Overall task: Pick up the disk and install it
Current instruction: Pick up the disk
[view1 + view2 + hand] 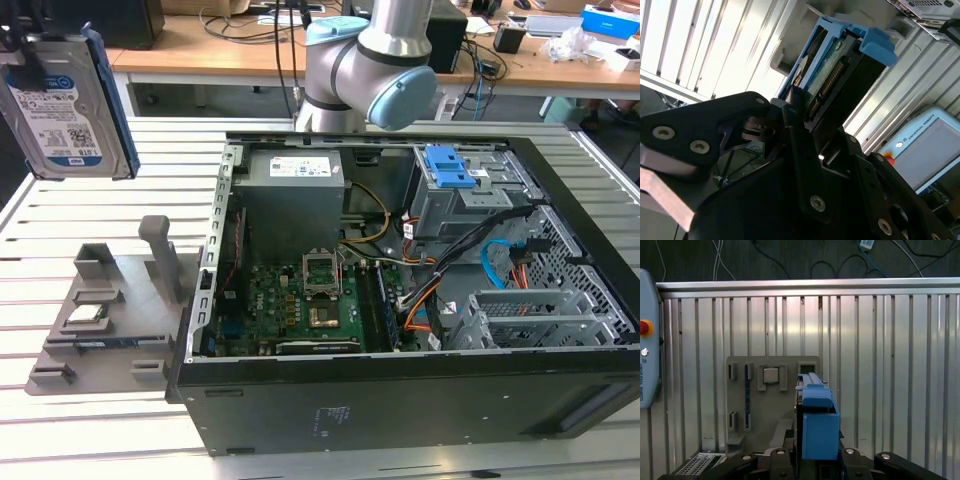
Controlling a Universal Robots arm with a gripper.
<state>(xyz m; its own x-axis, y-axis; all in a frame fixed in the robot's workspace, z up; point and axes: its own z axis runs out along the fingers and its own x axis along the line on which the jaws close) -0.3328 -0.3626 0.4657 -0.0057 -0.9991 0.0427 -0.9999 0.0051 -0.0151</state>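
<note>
Blue plastic is framing the disk (62,100), which I am watching hang in the air, clear of the slatted table (100,420), high at the exterior view's left. In the second wrist view the black fingers (800,160) are pinching its edge. In the first wrist view it is hovering over the grey holder tray (772,390). The open computer case (420,300) is lying well apart, toward the exterior view's right.
</note>
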